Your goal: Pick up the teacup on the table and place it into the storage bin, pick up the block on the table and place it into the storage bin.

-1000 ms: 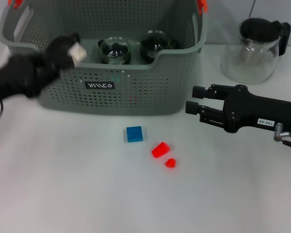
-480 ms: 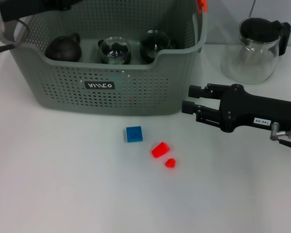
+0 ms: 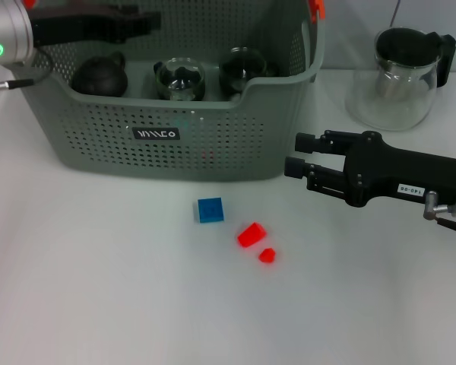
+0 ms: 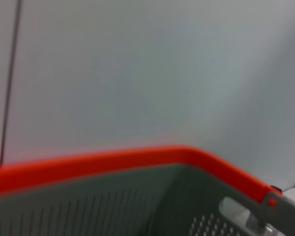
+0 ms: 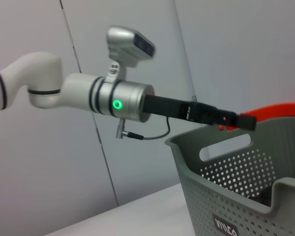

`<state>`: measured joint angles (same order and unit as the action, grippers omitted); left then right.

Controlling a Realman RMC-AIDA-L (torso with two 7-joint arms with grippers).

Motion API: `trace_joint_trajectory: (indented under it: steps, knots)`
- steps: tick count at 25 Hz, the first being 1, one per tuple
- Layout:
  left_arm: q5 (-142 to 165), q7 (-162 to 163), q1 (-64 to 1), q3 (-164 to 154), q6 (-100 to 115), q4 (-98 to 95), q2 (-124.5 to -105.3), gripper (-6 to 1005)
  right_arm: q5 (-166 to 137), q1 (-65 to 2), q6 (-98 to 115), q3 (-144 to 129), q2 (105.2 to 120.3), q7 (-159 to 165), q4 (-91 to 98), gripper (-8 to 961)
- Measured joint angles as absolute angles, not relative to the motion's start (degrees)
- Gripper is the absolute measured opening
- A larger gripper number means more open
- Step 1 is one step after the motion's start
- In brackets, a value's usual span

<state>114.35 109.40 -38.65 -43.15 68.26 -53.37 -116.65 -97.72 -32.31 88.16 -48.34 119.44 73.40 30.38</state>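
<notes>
Teacups sit inside the storage bin [image 3: 167, 144]: a dark round one [image 3: 99, 75] at the robot's left end, a clear glass one [image 3: 180, 79] in the middle and another glass one [image 3: 243, 71] toward the right, all three in a row along the near wall. The left gripper [image 3: 140, 21] reaches across above the bin's left part, over the dark teacup, and holds nothing; its black fingers lie close together with only a thin gap showing. Behind them, its silver wrist with a green light sits at the top left corner of the head view, and the right wrist view shows the same arm stretched level over the bin's rim. The left wrist view shows the orange edge of the bin, part of its inside and a plain wall.

The right gripper [image 3: 299, 155] hovers above the table [image 3: 99, 289], just right of the bin's near right corner, fingers spread with a clear gap and empty. On the table in front of the bin lie a blue block [image 3: 210, 209], a red block [image 3: 251, 234] and a smaller red piece [image 3: 267, 255] just beside it. A glass pitcher [image 3: 399, 76] with a black lid stands at the far right.
</notes>
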Motion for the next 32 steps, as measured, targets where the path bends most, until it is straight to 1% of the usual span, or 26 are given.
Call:
trace_joint_trajectory:
  steps: [1,2,3,4,5,6,7,9,11,14,16,20,24,26,29,32]
  knots:
    - [113.74,107.42,-37.54,-43.04,68.80,-56.01,-117.83,331,-97.72,-32.31,88.16,-48.34,119.44,73.40,30.38,517]
    - [112.28,103.73,-35.79,-42.85,69.92,-59.28,-119.47,359,-97.72,-32.32,88.16,-48.35,119.44,73.31,30.37,517]
    - [108.96,97.08,-32.83,-42.78,72.21,-62.76,-121.62,388,-97.72,-32.33,88.24,-48.45,119.44,73.12,30.35,517]
    - [105.61,92.41,-30.77,-42.78,74.19,-64.04,-122.80,416,-97.72,-32.33,88.24,-48.45,119.44,73.12,30.35,517]
    - [105.61,92.41,-30.77,-42.78,74.19,-64.04,-122.80,444,-97.78,-32.34,88.39,-48.56,119.44,73.03,30.34,517]
    - [102.20,87.67,-28.48,-42.82,76.16,-64.32,-123.63,473,-97.89,-32.34,88.58,-48.65,119.44,72.93,30.35,517]
    - [98.21,83.90,-26.52,-43.01,78.15,-63.62,-123.99,518,-98.06,-32.34,89.05,-48.81,119.45,72.69,30.34,517]
    - [92.37,79.13,-23.43,-43.23,81.34,-60.69,-124.13,609,-98.33,-32.15,90.23,-49.00,119.44,71.73,30.32,517]
    - [90.33,78.46,-21.55,-42.99,83.85,-57.12,-123.63,699,-98.43,-31.48,91.21,-48.93,119.44,70.35,30.23,517]
    - [93.15,79.63,-20.29,-42.57,86.90,-51.42,-122.18,699,-98.44,-30.78,91.52,-48.56,119.31,69.71,30.31,517]
    - [96.87,78.54,-19.91,-41.84,88.15,-47.31,-121.72,699,-98.36,-30.63,91.45,-48.46,119.03,69.74,30.29,517]
    - [102.95,70.68,-20.13,-41.99,87.96,-40.83,-122.15,699,-98.20,-30.47,90.87,-48.13,118.90,70.18,30.37,518]
    - [104.74,60.58,-21.34,-42.15,85.94,-36.86,-123.58,699,-98.18,-30.77,90.56,-48.07,118.97,70.39,30.31,517]
    - [104.96,56.44,-22.27,-42.22,83.24,-34.80,-124.00,699,-98.18,-30.90,90.16,-48.05,118.98,70.81,30.28,517]
    - [105.09,53.65,-24.06,-43.11,79.10,-31.64,-123.99,699,-98.18,-30.97,89.62,-47.99,118.94,71.89,30.28,517]
    - [105.15,53.67,-26.22,-44.53,74.63,-28.71,-123.54,700,-98.17,-30.97,89.55,-47.97,119.02,72.05,30.30,518]
